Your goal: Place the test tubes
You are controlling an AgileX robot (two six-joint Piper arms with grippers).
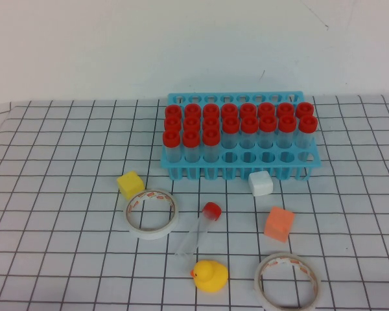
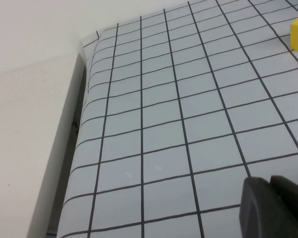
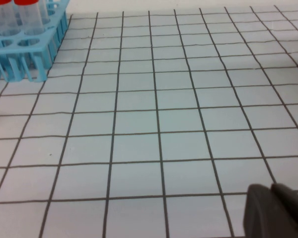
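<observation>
A white wall (image 1: pixel 181 45) backs a table (image 1: pixel 52 194) covered in white sheeting ruled with a black grid. Taking the high view as a dial, a blue rack (image 1: pixel 240 170) stands at 12 to 1 o'clock, partly filled with upright red-capped tubes (image 1: pixel 248 123).

One tape roll (image 1: pixel 149 230) lies flat at 9 o'clock and a second tape roll (image 1: pixel 260 283) at 5 o'clock. The loose test tube (image 1: pixel 198 233) lies on its side near the centre. Its long axis runs 1 to 7 o'clock, with its red cap (image 1: pixel 212 210) pointing to 1.

A rubber duck (image 1: pixel 211 275) sits at 6, just beside the tube's base. There is an orange cube (image 1: pixel 279 223) at 4, a yellow cube (image 1: pixel 130 184) at 10 and a white cube (image 1: pixel 260 183) against the rack's front.

The left gripper (image 2: pixel 269 184) is clenched on nothing above bare grid near the table's side edge. The right gripper (image 3: pixel 271 191) is likewise clenched and empty, over bare grid beyond the rack's end.
</observation>
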